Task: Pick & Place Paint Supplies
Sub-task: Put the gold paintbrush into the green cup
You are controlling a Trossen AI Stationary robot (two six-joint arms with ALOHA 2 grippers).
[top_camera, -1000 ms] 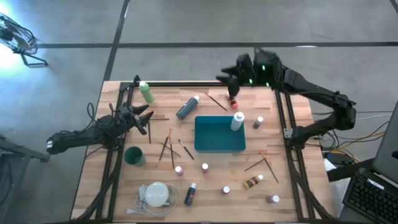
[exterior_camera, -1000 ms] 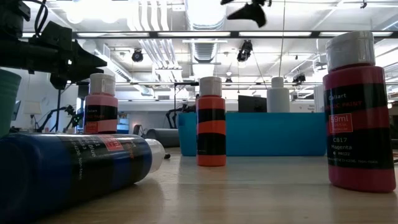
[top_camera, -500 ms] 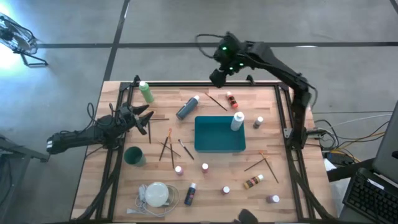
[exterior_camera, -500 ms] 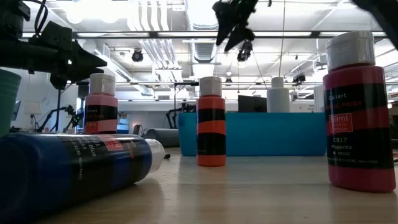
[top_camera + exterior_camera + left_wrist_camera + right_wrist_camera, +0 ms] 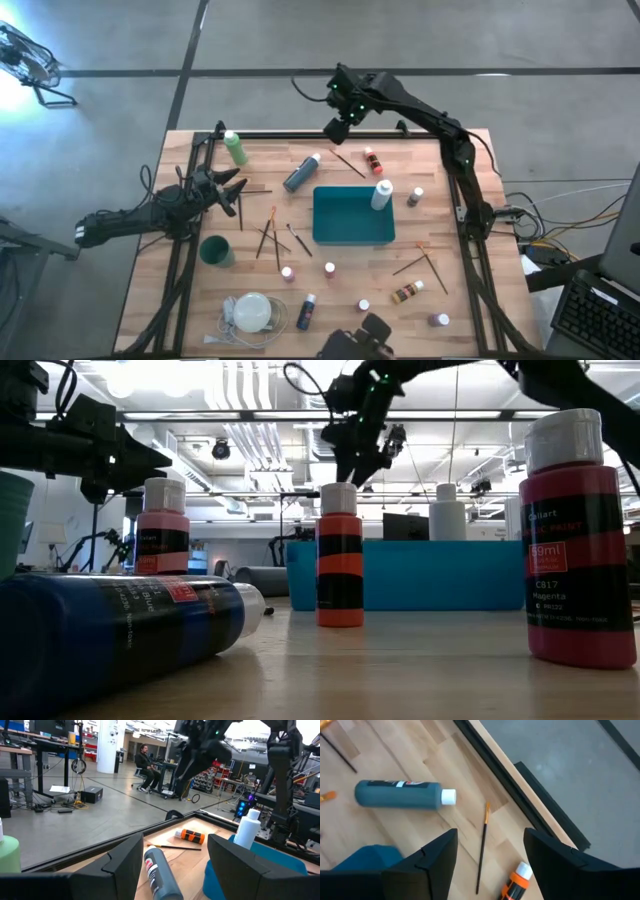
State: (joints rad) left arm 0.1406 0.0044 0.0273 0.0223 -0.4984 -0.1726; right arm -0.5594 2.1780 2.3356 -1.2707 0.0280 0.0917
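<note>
My right gripper (image 5: 335, 128) hangs open above the table's far edge, tipped steeply down, with nothing between its fingers (image 5: 490, 834). Below it, all lying on the wood, are a thin brush (image 5: 481, 850), a grey-blue bottle (image 5: 400, 795) on its side and an orange bottle (image 5: 516, 881). The same grey-blue bottle (image 5: 301, 172) and brush (image 5: 348, 163) show in the high view. My left gripper (image 5: 235, 190) waits open and level at the table's left side. More brushes (image 5: 268, 235) and small white-capped bottles (image 5: 328, 270) are scattered on the near half.
A teal tray (image 5: 352, 238) sits mid-table with a white bottle (image 5: 381, 194) upright at its far right corner. An upright green bottle (image 5: 235, 148) is far left, a teal cup (image 5: 214, 250) and a white disc with cord (image 5: 252, 312) near left. Black frame rails border the table.
My right gripper has swung toward the table's left along the far edge, come down, and tipped from nearly level to pointing steeply down over the brush and the grey-blue bottle. Nothing on the table has moved.
</note>
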